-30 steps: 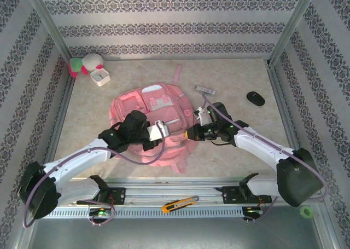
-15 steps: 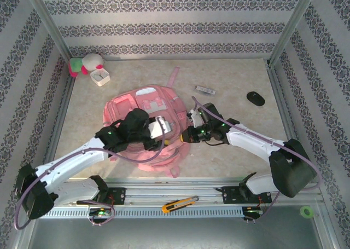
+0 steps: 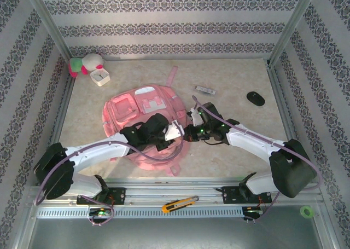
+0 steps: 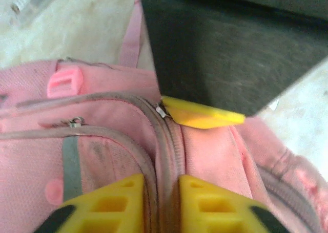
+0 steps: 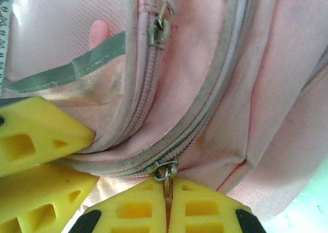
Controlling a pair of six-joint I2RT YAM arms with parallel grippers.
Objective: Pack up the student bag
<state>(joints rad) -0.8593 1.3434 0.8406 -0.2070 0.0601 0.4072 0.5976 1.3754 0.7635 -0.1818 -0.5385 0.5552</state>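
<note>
Top external view puts the student bag (image 3: pixel 128 104) lying flat a little toward 9 o'clock of the table's (image 3: pixel 235 156) middle. Its long axis runs roughly 12 to 6, with the carry loop at the 6 end. Both my arms meet at its 3 o'clock edge. My right pincer (image 3: pixel 190 133) reaches in from 4 o'clock and my left pincer (image 3: pixel 178 132) from 8, the tips almost touching. Seen from the right wrist, my right pincer is clenched on the zipper pull (image 5: pixel 165 169) of the outer zip, its tab caught between the pads. From that pull the track curves off toward 1 o'clock and, the other way, toward 9. My left pincer is still slightly open, closing around the ridge of the zip seam just beside the pull. A second pull (image 5: pixel 159 30) on the inner zip hangs free at 12. I judge the coming move turns on drawing the pull along the track while my left holds the fabric taut, so the right arm does the travelling. Bare table lies from 3 to 5 o'clock of the bag. A small black object (image 3: pixel 255 98) and a clear case (image 3: pixel 205 90) sit toward 1 and 2, well apart.
</note>
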